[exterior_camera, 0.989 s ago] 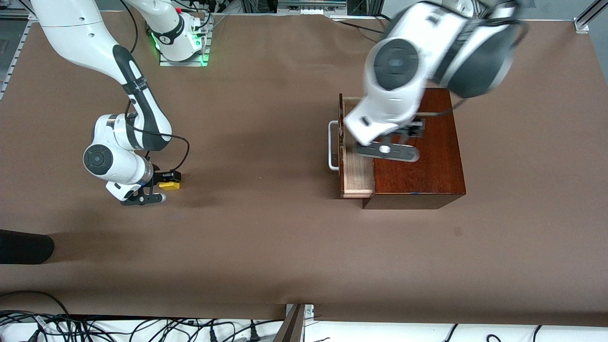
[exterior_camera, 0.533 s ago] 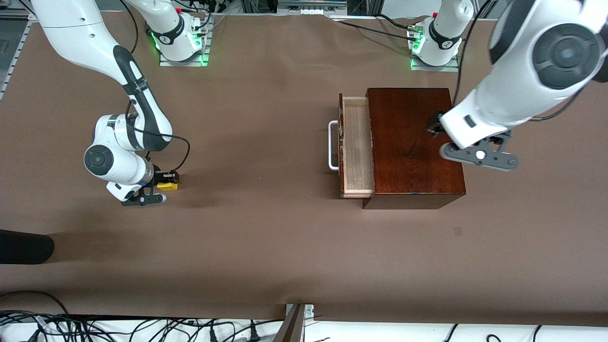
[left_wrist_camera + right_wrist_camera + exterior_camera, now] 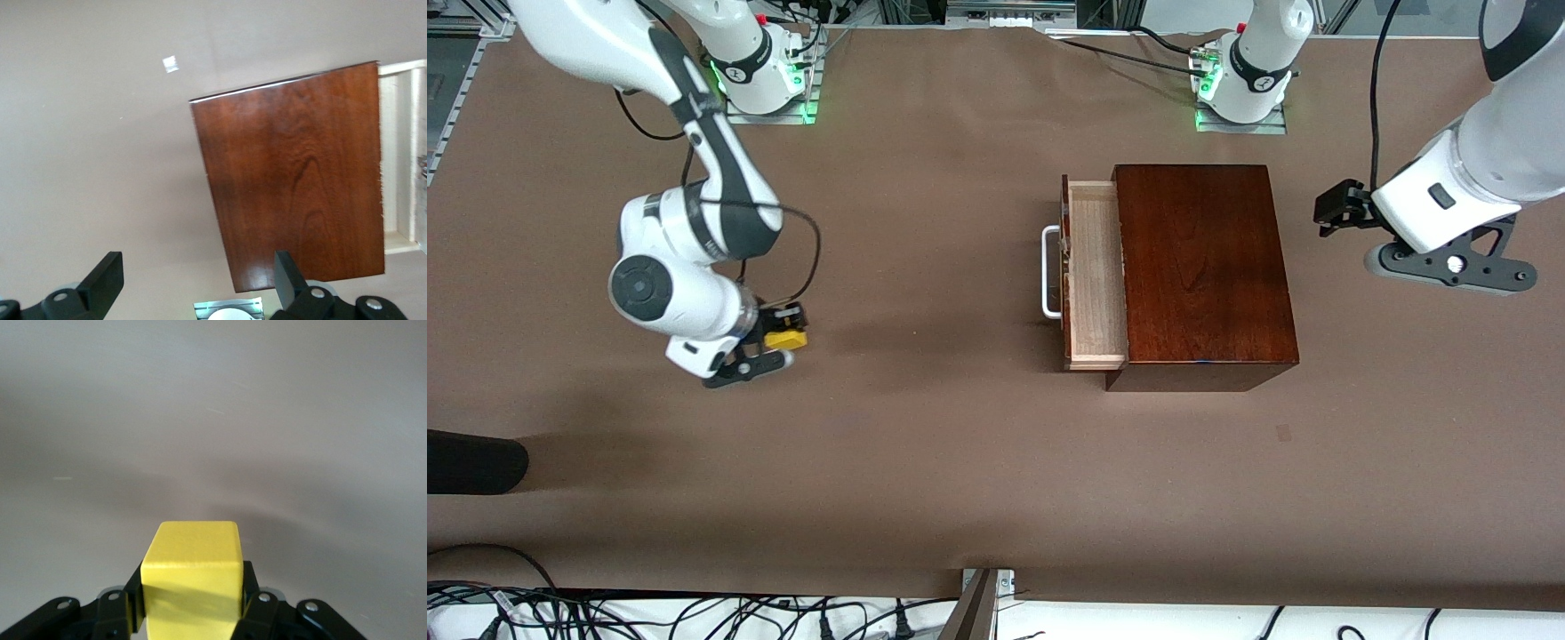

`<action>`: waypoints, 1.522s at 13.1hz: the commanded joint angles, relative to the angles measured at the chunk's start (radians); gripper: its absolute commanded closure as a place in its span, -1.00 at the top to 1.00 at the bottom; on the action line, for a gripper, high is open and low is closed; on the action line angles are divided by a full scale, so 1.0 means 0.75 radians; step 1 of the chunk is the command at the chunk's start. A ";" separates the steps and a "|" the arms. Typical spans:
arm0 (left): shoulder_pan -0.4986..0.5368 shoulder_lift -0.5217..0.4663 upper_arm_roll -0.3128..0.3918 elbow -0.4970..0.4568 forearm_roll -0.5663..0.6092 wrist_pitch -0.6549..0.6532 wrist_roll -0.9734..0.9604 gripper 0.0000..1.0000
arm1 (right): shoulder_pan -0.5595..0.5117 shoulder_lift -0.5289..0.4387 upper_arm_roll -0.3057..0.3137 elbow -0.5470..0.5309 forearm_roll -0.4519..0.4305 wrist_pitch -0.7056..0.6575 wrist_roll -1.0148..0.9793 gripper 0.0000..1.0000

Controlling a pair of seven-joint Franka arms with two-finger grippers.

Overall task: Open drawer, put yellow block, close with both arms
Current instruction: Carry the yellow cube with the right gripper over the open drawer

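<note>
The right gripper has its fingers clamped on either side of the yellow block, which sits squarely between the black pads. Block and gripper are up off the brown table, over bare surface toward the right arm's end, well apart from the drawer.

The drawer is pulled out of the dark mahogany box, its pale wood lining showing and nothing lying in it that I can make out. Its white bar handle faces the right arm's end of the table.

The left gripper has its fingers spread wide with nothing between them. It hangs over the table at the left arm's end, just beside the box and clear of it; its wrist view looks down on the glossy box top and a slice of the open drawer.

A dark rounded object juts in at the table edge at the right arm's end, nearer the front camera.
</note>
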 commanded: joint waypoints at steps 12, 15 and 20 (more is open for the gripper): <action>-0.037 -0.453 0.177 -0.712 -0.080 0.412 0.015 1.00 | 0.784 0.238 0.294 0.732 -0.511 -0.360 -0.038 -0.61; -0.033 -0.441 0.179 -0.705 -0.076 0.398 0.015 1.00 | 0.880 0.364 0.292 0.898 -0.554 -0.355 -0.154 -0.60; -0.035 -0.437 0.177 -0.701 -0.070 0.392 0.017 1.00 | 0.918 0.465 0.290 0.935 -0.601 -0.233 -0.322 -0.61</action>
